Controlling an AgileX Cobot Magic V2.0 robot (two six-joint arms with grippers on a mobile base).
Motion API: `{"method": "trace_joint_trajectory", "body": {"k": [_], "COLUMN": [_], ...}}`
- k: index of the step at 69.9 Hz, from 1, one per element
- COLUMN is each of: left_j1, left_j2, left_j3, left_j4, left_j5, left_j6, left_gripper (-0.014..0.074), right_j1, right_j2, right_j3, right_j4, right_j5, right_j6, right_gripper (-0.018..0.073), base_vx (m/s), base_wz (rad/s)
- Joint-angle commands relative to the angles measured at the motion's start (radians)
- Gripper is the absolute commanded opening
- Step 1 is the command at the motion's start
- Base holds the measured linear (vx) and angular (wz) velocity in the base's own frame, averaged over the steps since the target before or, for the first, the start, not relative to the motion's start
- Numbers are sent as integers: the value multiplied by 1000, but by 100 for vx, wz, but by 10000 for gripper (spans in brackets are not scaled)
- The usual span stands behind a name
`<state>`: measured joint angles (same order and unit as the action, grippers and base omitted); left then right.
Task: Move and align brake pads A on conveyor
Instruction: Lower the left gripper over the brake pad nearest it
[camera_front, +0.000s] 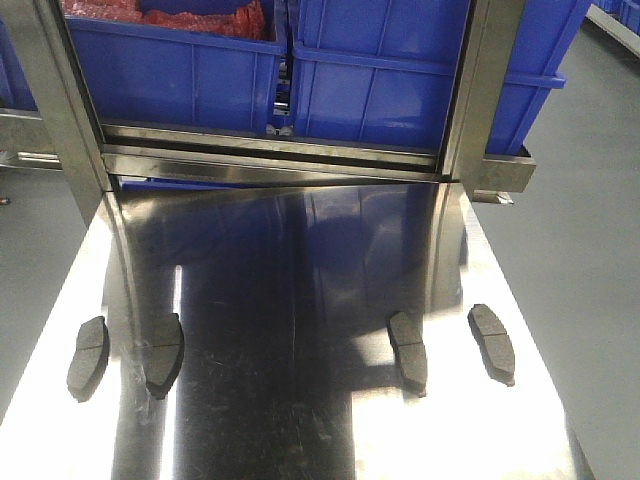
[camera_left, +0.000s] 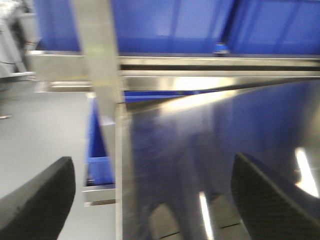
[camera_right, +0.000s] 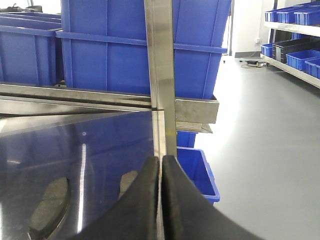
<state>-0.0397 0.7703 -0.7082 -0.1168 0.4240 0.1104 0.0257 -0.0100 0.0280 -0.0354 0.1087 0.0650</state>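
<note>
Several dark grey brake pads lie on a shiny steel table (camera_front: 300, 300). Two sit at the left (camera_front: 88, 357) (camera_front: 165, 353) and two at the right (camera_front: 408, 350) (camera_front: 492, 343). The conveyor is this table. My left gripper (camera_left: 152, 200) is open wide over the table's left edge, nothing between its fingers (camera_left: 37, 200), and two pads (camera_left: 165, 222) (camera_left: 227, 215) show blurred below it. My right gripper (camera_right: 161, 167) is shut and holds nothing, above the table's right edge, with two pads (camera_right: 50, 205) (camera_right: 127, 182) to its left. Neither gripper shows in the front view.
Large blue bins (camera_front: 380, 70) stand on a steel rack behind the table; one holds red material (camera_front: 200, 18). Upright steel posts (camera_front: 60, 120) (camera_front: 480, 90) flank the far edge. A small blue bin (camera_right: 200, 172) sits on the grey floor (camera_front: 590, 250) to the right.
</note>
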Motion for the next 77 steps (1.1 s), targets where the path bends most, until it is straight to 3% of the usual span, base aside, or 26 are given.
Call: {"method": "trace_joint_trajectory", "body": {"k": [1,8,18,27,36,43,47,68,77], "left_j1": [-51,-119,-185,-200,-200,-200,-200,-200,-200], "left_j2": [70,146,262,356,450,512,543,704,747], "left_j3": [-69,-80,-80,-80,-80,-80,-80,-79,-79], "left_j4": [-56,-57,-6,163,386,495,522,511,513], "left_j5": [-72,-81,-70,-67,-55,-36,-33,-25,-40], "left_j6": [30,12,-104,-346,-683,-813,-836,-840,-885], "left_gripper": [585,585,585,585,585,585,585,585,585], "right_j1": [-6,-6,-6,-6,-6,-6,-6,-6,-6], "right_j2": [-15,-15,-15,-15,-15,-15,-15,-15,-15], "right_j3": [20,20,20,20,20,20,20,20,20], "right_j4": [-3,-3,-3,-3,-3,-3,-3,-3,-3], "right_j5": [-73,-73,-73,-73,-73,-73,-73,-73,-73], "right_j6": [-1,-1,-1,-1,-1,-1,-1,-1,-1], "right_gripper": [-3,-3,-3,-3,-3,-3,-3,-3,-3], "base_vx": [0,0,0,0,0,0,0,0,0], "base_wz": [0,0,0,0,0,0,0,0,0]}}
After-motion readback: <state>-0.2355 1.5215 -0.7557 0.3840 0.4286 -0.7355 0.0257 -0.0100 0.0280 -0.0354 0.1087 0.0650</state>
